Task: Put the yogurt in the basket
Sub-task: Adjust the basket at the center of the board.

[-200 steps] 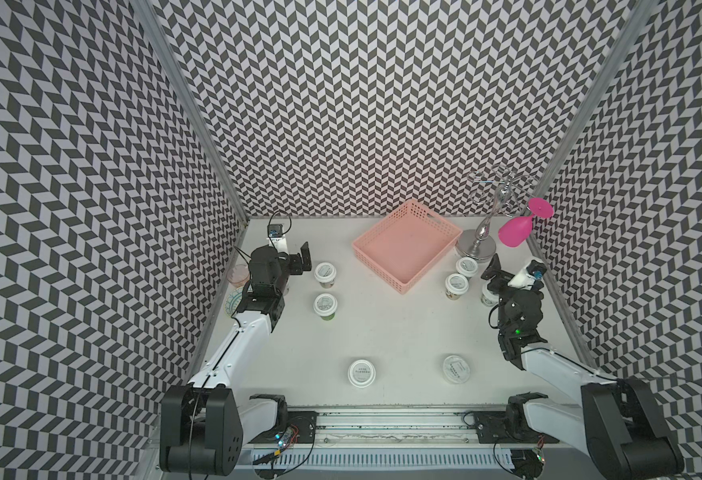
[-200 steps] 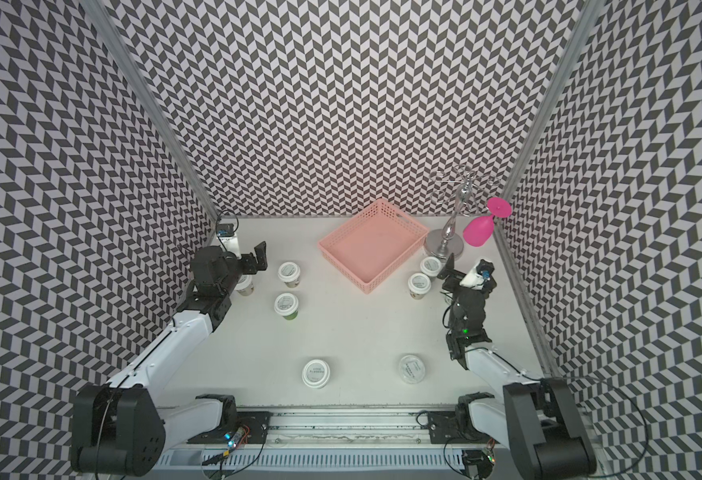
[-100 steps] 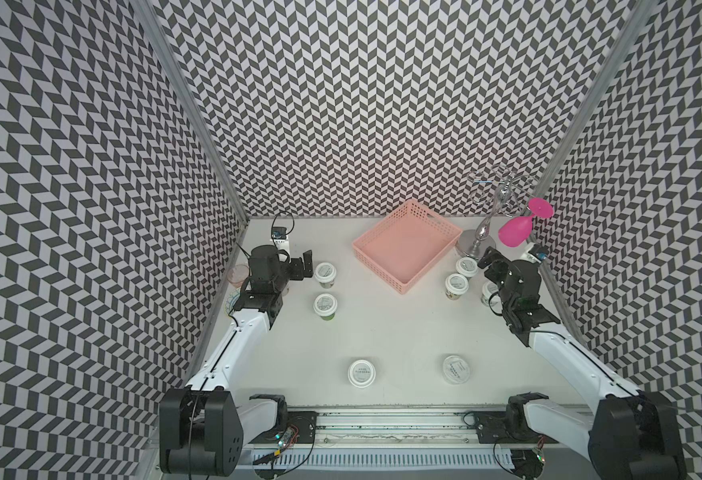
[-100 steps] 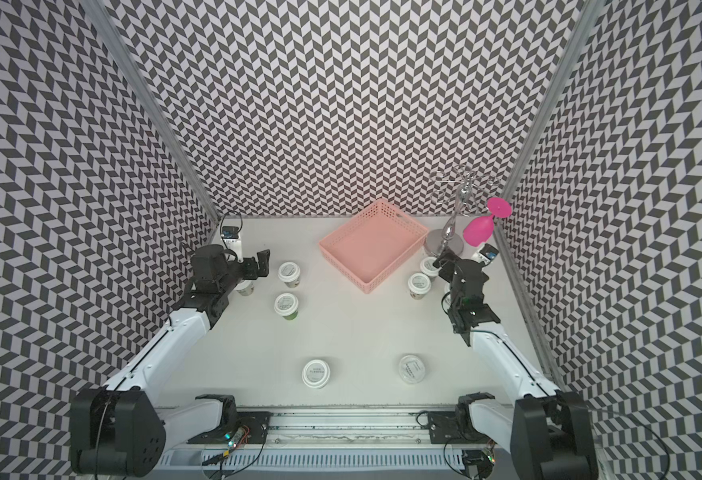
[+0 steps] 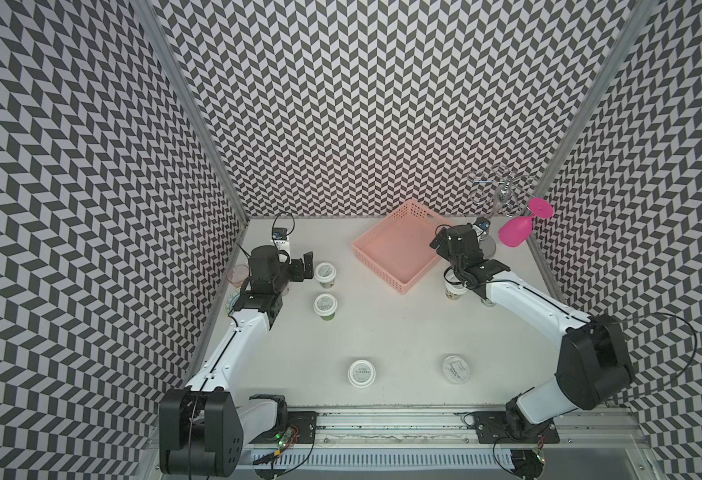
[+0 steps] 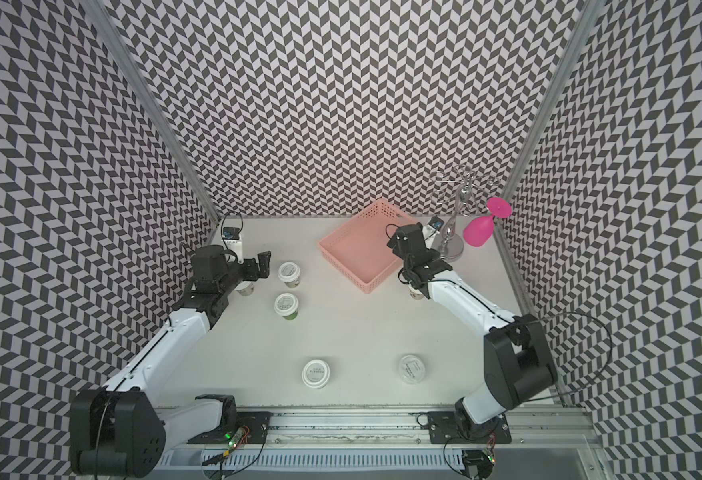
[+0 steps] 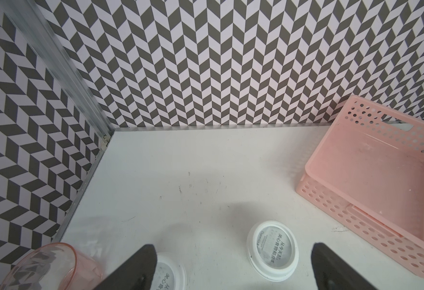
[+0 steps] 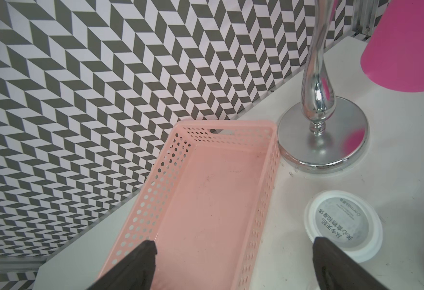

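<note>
- A clear pink tumbler (image 5: 237, 274) stands at the left edge of the surface (image 5: 390, 332), against the wall
- The left hand (image 7: 233, 249) is spread wide and holds nothing; in the left wrist view one finger (image 7: 140, 263) overlaps the lid of a yogurt cup (image 7: 167, 275)
- A second yogurt cup (image 7: 272, 249) stands upright between the two fingers, clear of both
- A third cup (image 5: 325, 303) stands just in front of it, and a white-lidded cup (image 5: 362, 372) and a grey-lidded cup (image 5: 457, 368) sit near the front rail, well apart
- The pink basket (image 5: 376, 268) lies at an angle near the back wall; every cup in view stands on the surface outside it
- The right hand (image 8: 233, 246) is spread and holds nothing, one finger (image 8: 140, 258) over the basket floor, the other over the rim of a lidded cup (image 8: 342, 221) just outside the basket wall
- A silver stand (image 8: 323, 140) rises just beside the basket's corner, with a magenta wine glass (image 5: 515, 232) at its right
</note>
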Robot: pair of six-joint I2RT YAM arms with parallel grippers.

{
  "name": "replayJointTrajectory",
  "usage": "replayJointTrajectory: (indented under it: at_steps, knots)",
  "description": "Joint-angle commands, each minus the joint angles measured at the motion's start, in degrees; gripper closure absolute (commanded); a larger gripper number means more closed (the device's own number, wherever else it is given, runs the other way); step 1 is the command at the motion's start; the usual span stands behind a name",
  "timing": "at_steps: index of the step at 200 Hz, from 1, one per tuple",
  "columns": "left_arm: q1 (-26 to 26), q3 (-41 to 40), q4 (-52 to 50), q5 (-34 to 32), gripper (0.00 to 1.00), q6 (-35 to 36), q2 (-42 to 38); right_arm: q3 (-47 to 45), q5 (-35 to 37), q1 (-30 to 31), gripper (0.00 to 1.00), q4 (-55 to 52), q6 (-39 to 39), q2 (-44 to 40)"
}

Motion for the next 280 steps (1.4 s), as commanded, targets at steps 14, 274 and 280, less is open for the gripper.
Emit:
replayJointTrajectory:
  at_steps: [14,274,280]
  knots:
    - [-0.23,1.65,-0.77,0.55,0.00,-0.60,-1.70,3.74,-2.08,0.26,0.08,1.78,0.71,4.70]
    - [0.21,2.21,-1.70,2.74,0.00,-0.19,-2.53,16.51,-1.26,0.08,0.63,-7.56,4.77,26.15]
    - [0.14,2.32,-1.86,2.50,0.00,-0.22,-2.38,16.03,-1.17,0.09,0.67,-7.34,4.69,25.81]
